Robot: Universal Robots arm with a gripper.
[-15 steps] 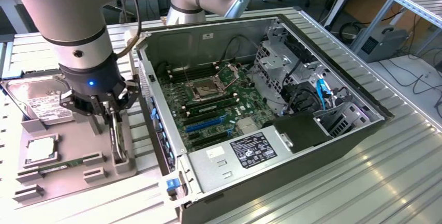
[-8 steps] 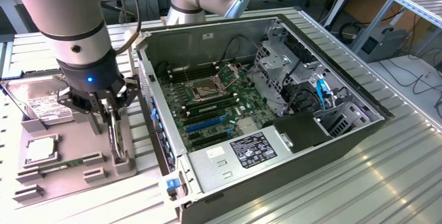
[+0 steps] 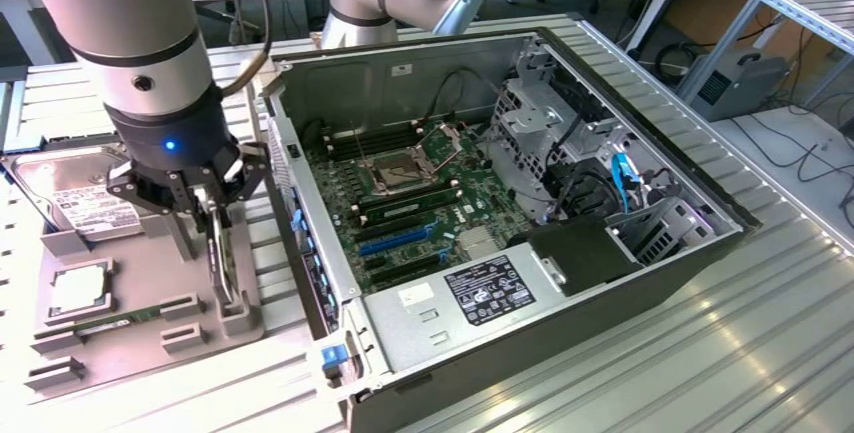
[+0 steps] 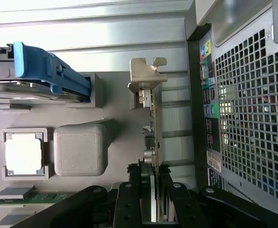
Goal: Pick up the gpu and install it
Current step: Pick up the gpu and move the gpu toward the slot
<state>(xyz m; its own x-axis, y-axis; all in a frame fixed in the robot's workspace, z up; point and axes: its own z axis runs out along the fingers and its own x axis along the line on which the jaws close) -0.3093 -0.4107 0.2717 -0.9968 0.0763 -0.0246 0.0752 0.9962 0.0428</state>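
The gpu point(image 4: 153, 137), a thin dark circuit card seen edge-on, stands upright on its long edge in the grey moulded plastic tray point(image 3: 134, 353). A silvery metal end bracket point(image 4: 147, 76) with a bent tab caps one end. The tray lies on the ribbed metal table point(image 3: 747, 353), just beside the open black computer case point(image 3: 534, 203), on the exterior view's left.

The grey, round-jointed robot arm point(image 3: 134, 33) reaches down from above with its wrist pointing straight down at the tray. The black gripper point(image 3: 214, 243), a blue light glowing on its body, straddles the card. In the wrist view the gripper point(image 4: 151, 167) has one finger against each face, clamped on the card near the end away from the bracket.
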